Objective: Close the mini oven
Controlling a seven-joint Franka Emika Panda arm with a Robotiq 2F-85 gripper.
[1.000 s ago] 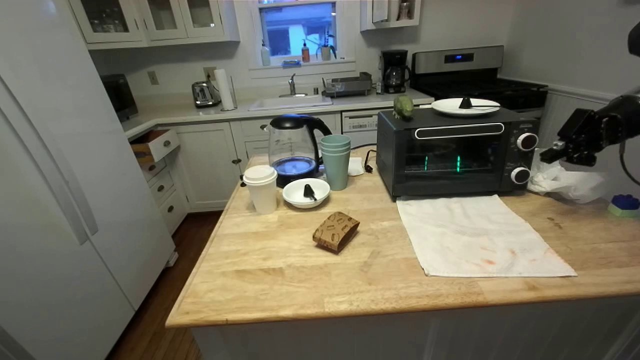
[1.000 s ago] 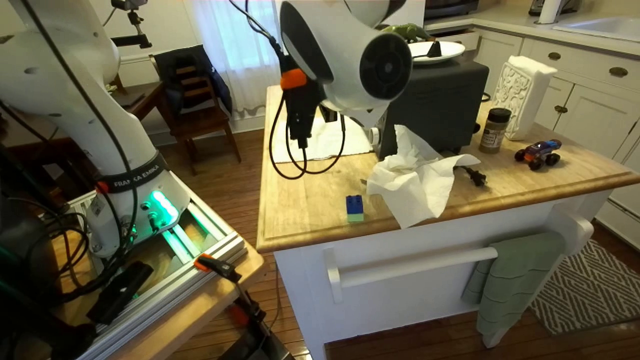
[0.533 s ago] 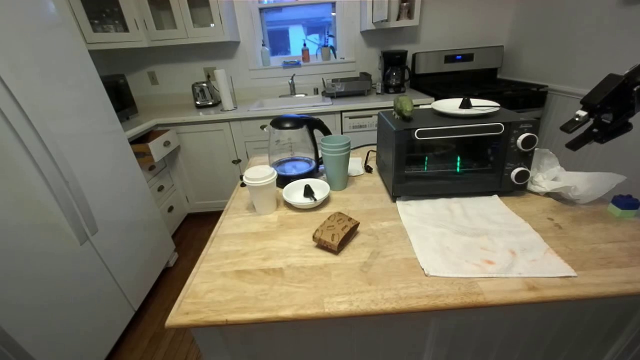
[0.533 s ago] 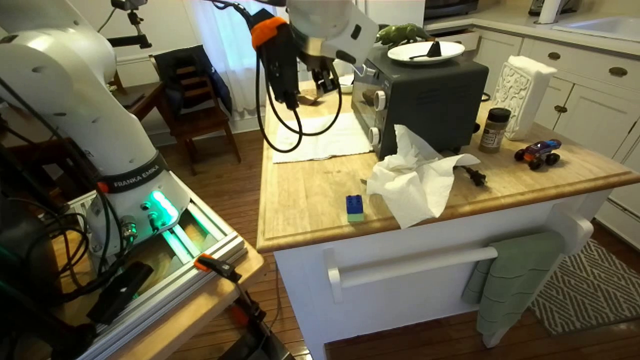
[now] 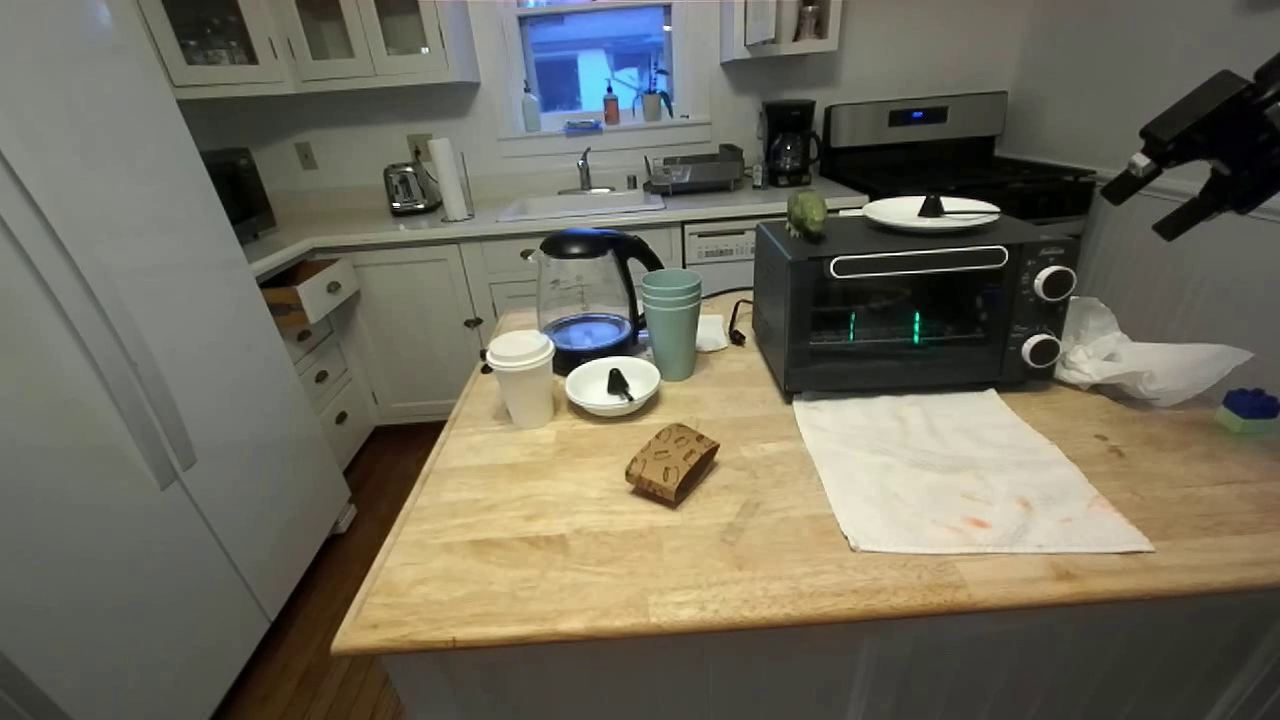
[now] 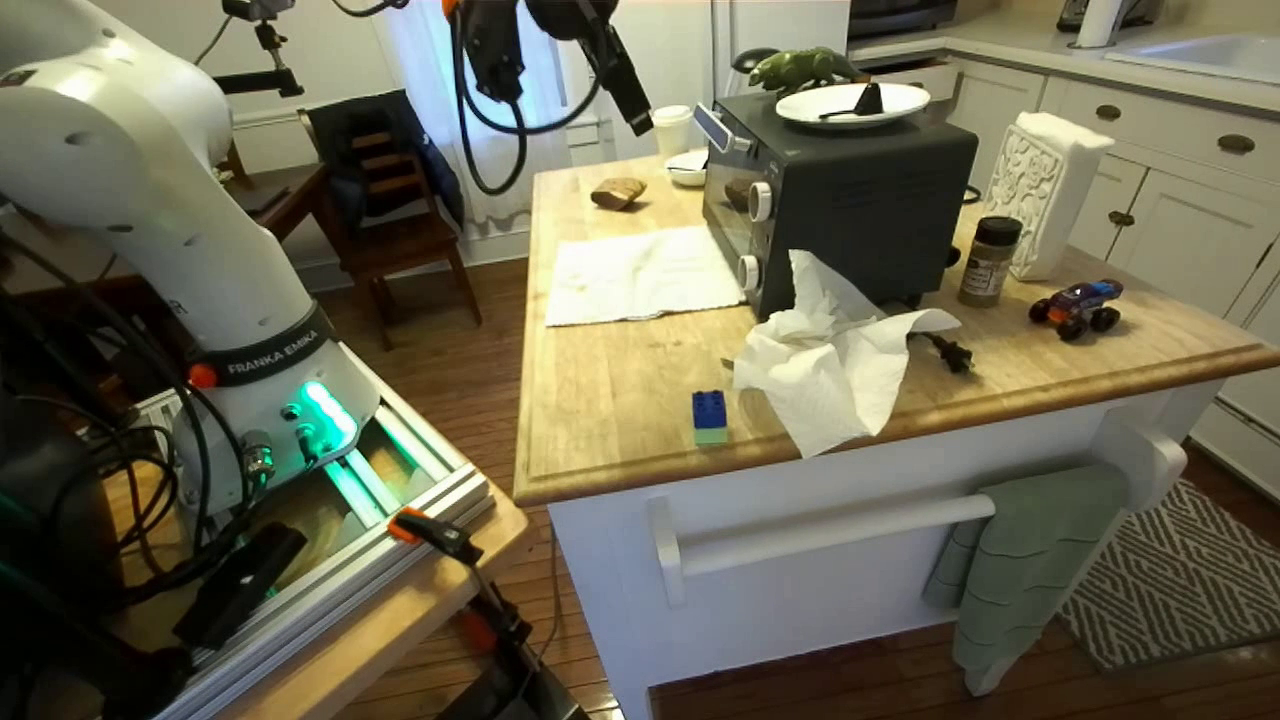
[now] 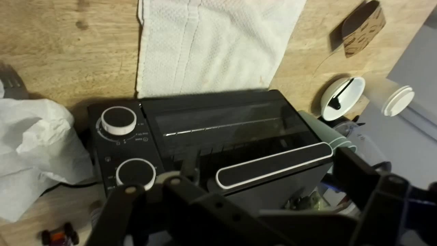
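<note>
The black mini oven point(image 5: 900, 370) stands on the wooden island, its glass door point(image 5: 890, 310) upright and flush with the front. Across the top of that door runs the white-rimmed handle point(image 5: 920, 262); two white-ringed knobs sit on the panel beside it. My gripper point(image 5: 1146, 209) hangs in the air off the knob end and in front of the oven, touching nothing. An exterior view shows a dark finger point(image 6: 628, 98) short of the handle. In the wrist view the jaws stand wide apart, with the handle point(image 7: 275, 165) seen beyond them and nothing held.
On top of the oven are a white plate point(image 5: 930, 213) and a green toy dinosaur point(image 6: 805, 68). A white towel point(image 6: 645, 275) lies before the door. Crumpled paper point(image 6: 835, 360) and a blue-green block point(image 6: 709, 415) are on the knob side. Cups point(image 5: 675, 330) and a kettle point(image 5: 590, 300) stand opposite.
The arm has moved straight up, away from the oven's front and knobs. The jaws have spread from nearly shut to wide apart. The oven door looks the same throughout.
</note>
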